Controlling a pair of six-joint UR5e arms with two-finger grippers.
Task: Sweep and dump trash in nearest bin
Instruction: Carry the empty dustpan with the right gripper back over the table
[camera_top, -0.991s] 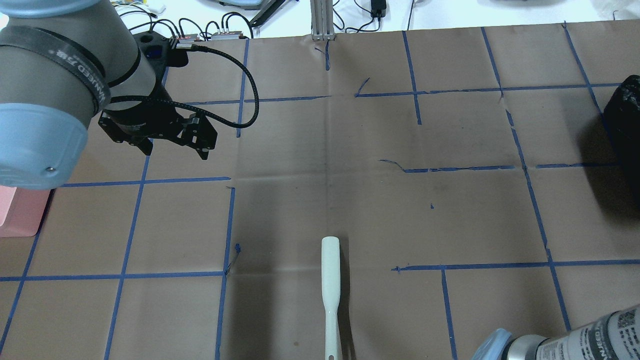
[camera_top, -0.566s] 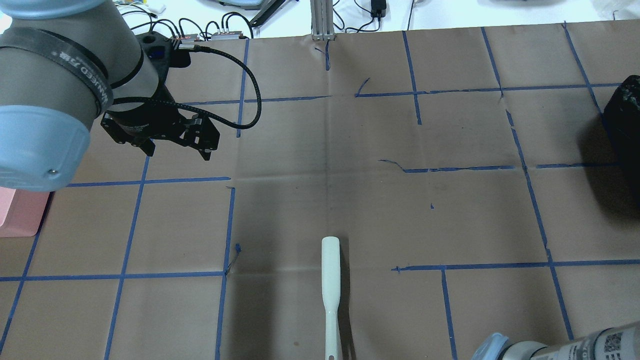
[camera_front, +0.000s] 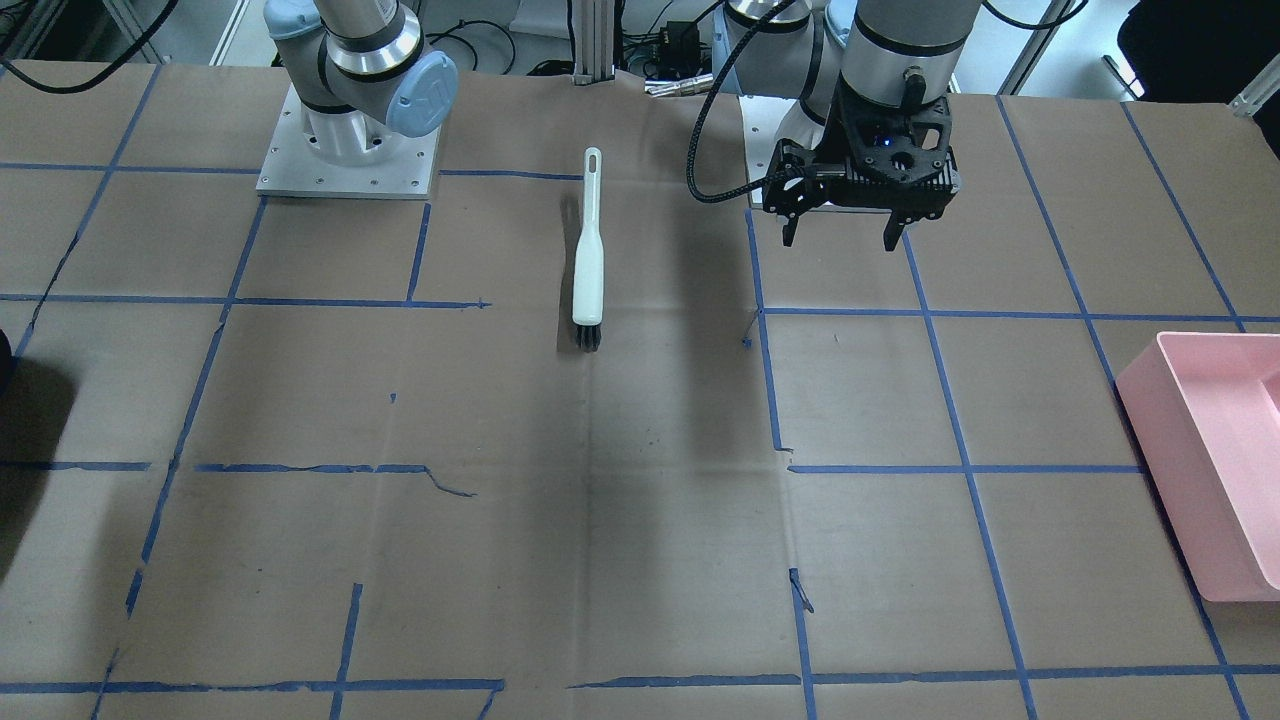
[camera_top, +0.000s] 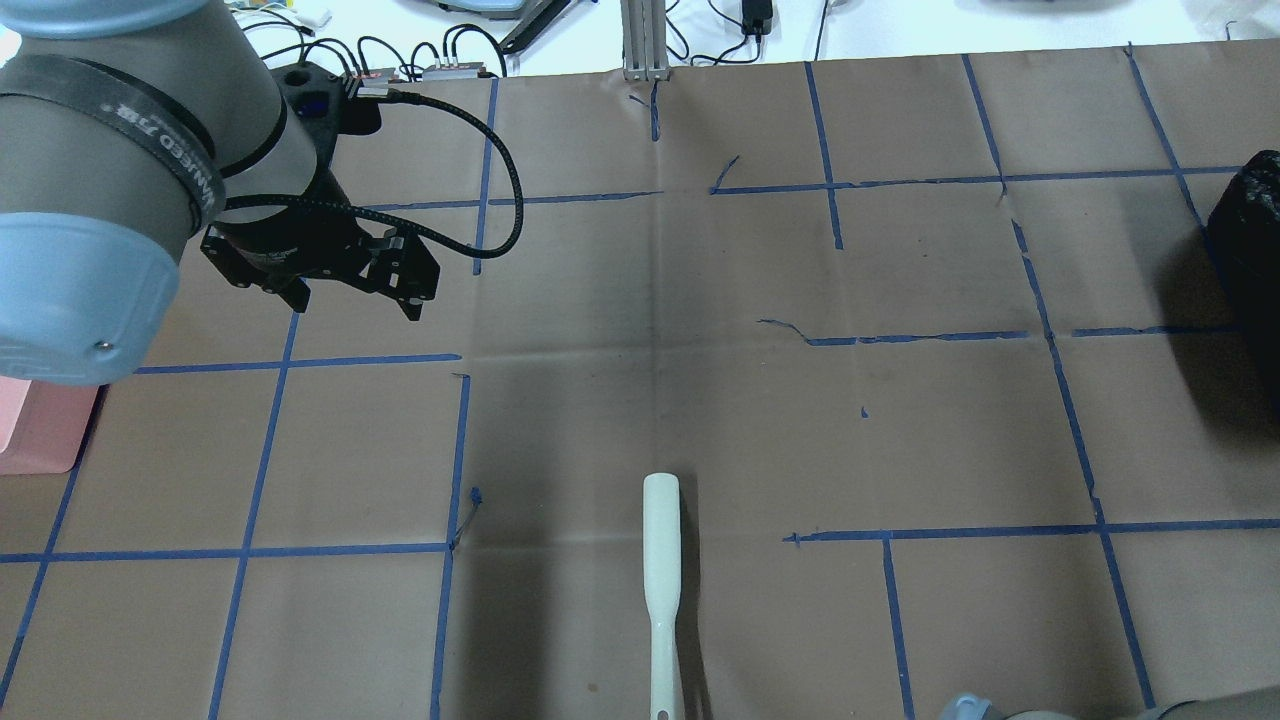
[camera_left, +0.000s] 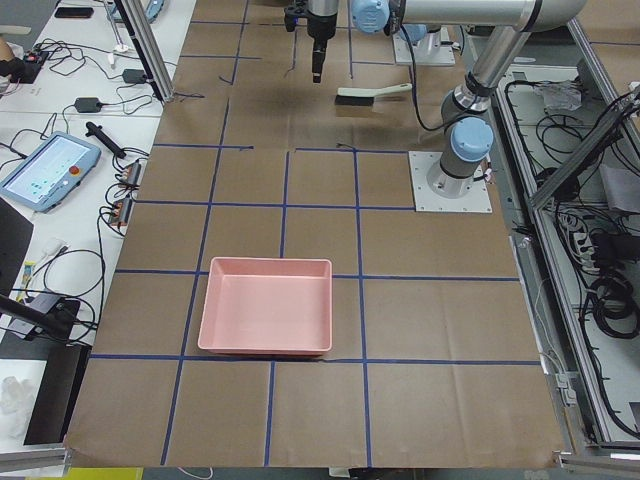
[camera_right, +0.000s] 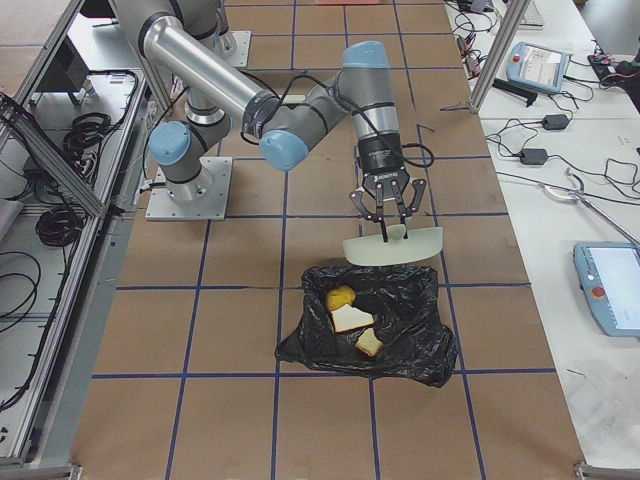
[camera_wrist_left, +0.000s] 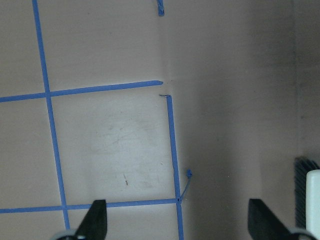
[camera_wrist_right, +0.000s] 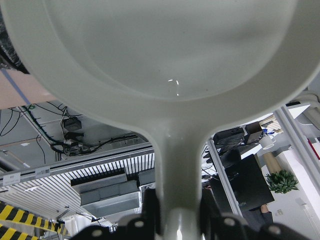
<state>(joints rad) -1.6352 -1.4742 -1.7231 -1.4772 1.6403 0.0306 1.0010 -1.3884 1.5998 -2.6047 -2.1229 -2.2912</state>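
A pale grey-white dustpan fills the upper part of the view, its scoop seen from very close, with a small glint near the middle. Its handle narrows downward into the right gripper, whose dark fingers clamp it from both sides. Behind are cables, striped panels, yellow-black hazard tape and a potted plant.

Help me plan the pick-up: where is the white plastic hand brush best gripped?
Grip the white plastic hand brush on its slim handle neck, from above, the open left tool closing across its width: it lies flat, handle end toward the robot, bristles at the far end.
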